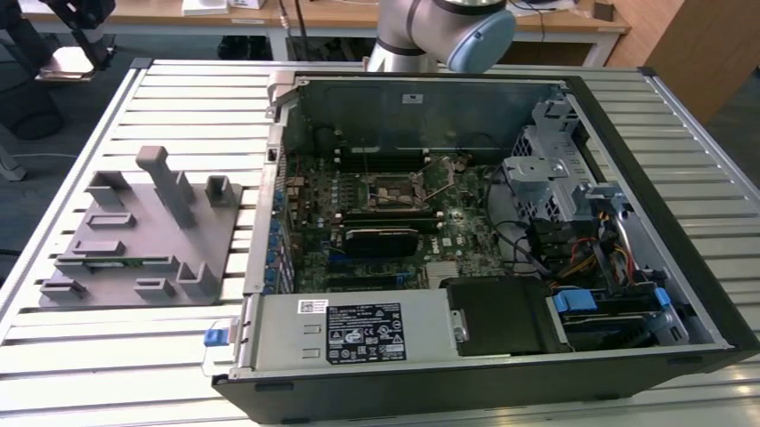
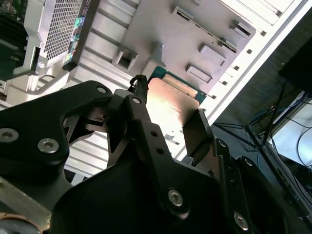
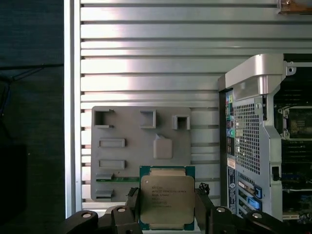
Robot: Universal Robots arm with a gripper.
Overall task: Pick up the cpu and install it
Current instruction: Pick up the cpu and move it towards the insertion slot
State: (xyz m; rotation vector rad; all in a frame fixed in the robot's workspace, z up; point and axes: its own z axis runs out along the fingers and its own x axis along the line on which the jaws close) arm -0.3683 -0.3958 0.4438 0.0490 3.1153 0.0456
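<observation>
The cpu (image 3: 167, 197), a flat square chip with a silver-grey top and green edge, sits between my gripper's (image 3: 167, 208) two black fingers (image 3: 132, 204), which are shut on its opposite sides. In the second wrist view the cpu (image 2: 173, 102) shows the same way, clamped in the gripper (image 2: 168, 117). It hangs well above the grey fixture block (image 3: 141, 146) on the slatted table. In the exterior view the arm (image 1: 442, 31) stands behind the open computer case (image 1: 499, 222), and the square processor socket (image 1: 398, 189) lies in the middle of the motherboard.
The grey fixture (image 1: 142, 231) with raised posts sits on the slatted table (image 1: 95, 356) at the exterior view's left of the case. Inside the case are a black heatsink block (image 1: 380, 238), a drive cage (image 1: 546, 178), cables and a power supply (image 1: 356, 329).
</observation>
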